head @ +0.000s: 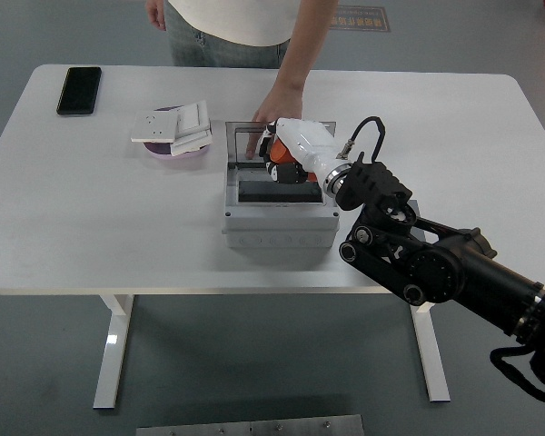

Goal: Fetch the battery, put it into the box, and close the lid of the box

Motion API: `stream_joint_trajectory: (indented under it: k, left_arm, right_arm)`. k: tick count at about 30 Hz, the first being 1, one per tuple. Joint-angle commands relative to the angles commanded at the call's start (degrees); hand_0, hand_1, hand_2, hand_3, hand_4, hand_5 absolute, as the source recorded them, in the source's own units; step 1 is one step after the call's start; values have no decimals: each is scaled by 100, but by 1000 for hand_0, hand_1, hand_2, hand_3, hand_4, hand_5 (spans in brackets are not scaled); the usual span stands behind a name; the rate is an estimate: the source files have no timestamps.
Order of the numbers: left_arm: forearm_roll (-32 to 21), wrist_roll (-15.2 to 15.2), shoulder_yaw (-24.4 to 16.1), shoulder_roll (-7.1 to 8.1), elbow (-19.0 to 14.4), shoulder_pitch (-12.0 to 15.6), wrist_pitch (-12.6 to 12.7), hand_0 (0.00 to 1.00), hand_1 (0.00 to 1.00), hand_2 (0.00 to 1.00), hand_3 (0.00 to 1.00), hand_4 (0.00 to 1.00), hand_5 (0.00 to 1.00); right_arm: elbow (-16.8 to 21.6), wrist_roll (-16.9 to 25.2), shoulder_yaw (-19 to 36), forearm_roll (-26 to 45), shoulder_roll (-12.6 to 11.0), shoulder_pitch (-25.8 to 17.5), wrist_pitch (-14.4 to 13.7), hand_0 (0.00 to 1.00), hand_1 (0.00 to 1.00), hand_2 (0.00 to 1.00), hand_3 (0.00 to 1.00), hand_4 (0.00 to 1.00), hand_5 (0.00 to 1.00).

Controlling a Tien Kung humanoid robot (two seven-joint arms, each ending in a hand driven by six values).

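Centrally on a white counter (91, 218) a grey box (279, 207) is set, its clear lid (254, 141) swung open toward the top of the frame. The right hand (295, 153), white-shelled on a black arm entering from the lower right corner, is held over the open box. Its fingers are seen curled around an orange and black battery (274, 162), which is kept just above the box's dark interior, at its upper middle; whether the battery touches the inside cannot be told.

At the top of the frame a person in a white top is seen standing at the far side. One person's hand (272, 109) is pressed down at the lid's far edge, just above the robot's hand. The other arm is hung at the upper left, away from the counter.

Left of the box, a pink dish (177, 151) is seen with white switch plates (174, 124) stacked on it. A black phone (79, 90) is laid flat at the upper left of the counter, well apart from everything else.

The left arm is not shown.
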Motion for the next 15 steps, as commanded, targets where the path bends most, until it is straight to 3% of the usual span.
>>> stream_joint_trajectory:
  k: [15]
  left_arm:
    - [18,9,-15,-5,-2,-7,8,585,757,711,606,767,280]
  right_arm:
    - [-34,69,-27,119,93,-47,-30,366,286,324,357,398,2]
